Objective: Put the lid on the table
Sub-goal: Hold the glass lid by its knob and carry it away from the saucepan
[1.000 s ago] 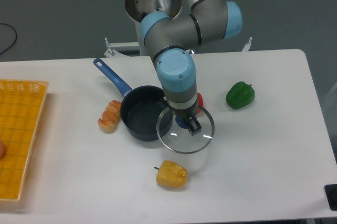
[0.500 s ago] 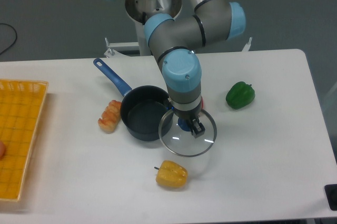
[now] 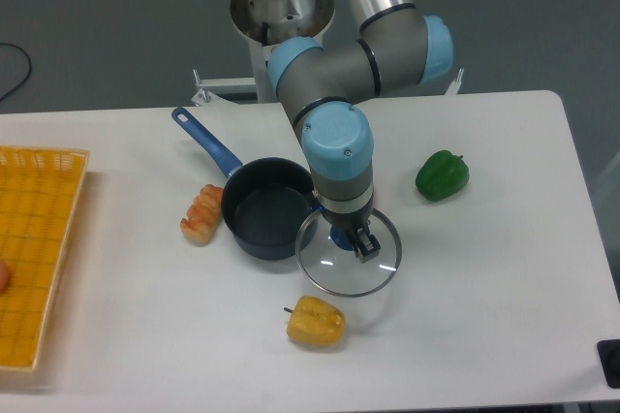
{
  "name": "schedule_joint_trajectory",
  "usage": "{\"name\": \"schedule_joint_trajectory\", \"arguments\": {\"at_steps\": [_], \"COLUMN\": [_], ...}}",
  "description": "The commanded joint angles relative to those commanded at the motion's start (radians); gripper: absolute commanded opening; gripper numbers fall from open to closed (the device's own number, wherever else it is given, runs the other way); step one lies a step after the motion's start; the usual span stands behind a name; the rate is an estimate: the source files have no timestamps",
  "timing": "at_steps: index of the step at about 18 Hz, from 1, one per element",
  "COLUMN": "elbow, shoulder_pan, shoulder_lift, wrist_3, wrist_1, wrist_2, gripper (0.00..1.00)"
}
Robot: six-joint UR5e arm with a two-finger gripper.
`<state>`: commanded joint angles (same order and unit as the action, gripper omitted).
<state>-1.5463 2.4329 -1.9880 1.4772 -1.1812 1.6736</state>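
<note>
So I see the table (image 3: 484,268) first, a big white flat top with round corners, smooth and plain. My robot arm (image 3: 334,142) comes next, made of fat grey tubes with shiny light blue caps, and it bends down over the middle of the table. At the left edge sits the yellow tray (image 3: 39,238), made of mesh with little square holes, and something small and orange-pink peeks in at its left side, too cut off for me to tell what it is. The saucepan (image 3: 263,219) is dark and round with a long blue handle, and I see nothing inside it. The lid (image 3: 349,253) is a clear glass circle with a thin metal ring around it, just right of the saucepan and low over the table; I cannot tell if it touches the top. My gripper (image 3: 355,238) is black and small, with its jaws clamped on the lid's blue knob. The green pepper (image 3: 442,174) is shiny and bumpy, off to the right. The yellow pepper (image 3: 316,322) lies just in front of the lid. A bumpy orange and white piece of toy food (image 3: 201,213) rests just left of the saucepan.
</note>
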Motion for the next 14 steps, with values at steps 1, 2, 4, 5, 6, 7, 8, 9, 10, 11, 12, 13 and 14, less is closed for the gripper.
{"name": "schedule_joint_trajectory", "arguments": {"at_steps": [1,2,4,5,6,7,8,9,10,11,12,13,14], "elbow": [0.000,0.000,-0.002,-0.002,-0.002,-0.002,-0.003,-0.003,-0.003,-0.006,-0.006,-0.005,-0.005], "shoulder_pan": [0.000,0.000,0.000,0.000,0.000,0.000,0.003,0.009,0.009,0.011,0.012,0.014,0.014], "shoulder_lift": [-0.003,-0.005,-0.006,-0.011,-0.023,-0.026,-0.028,-0.028,-0.028,-0.028,-0.028,-0.026,-0.026], "wrist_3": [-0.002,-0.002,-0.002,-0.002,-0.002,-0.002,-0.002,0.000,0.000,0.000,0.000,0.002,0.002], "wrist_1": [0.002,0.000,-0.002,-0.003,0.000,0.002,0.002,0.002,0.002,0.002,0.002,0.000,-0.002], "wrist_2": [0.002,0.002,0.002,0.002,0.003,0.006,0.006,0.006,0.006,0.008,0.008,0.008,0.011], "gripper": [0.60,0.60,0.60,0.60,0.60,0.60,0.60,0.60,0.60,0.60,0.59,0.54,0.51]}}
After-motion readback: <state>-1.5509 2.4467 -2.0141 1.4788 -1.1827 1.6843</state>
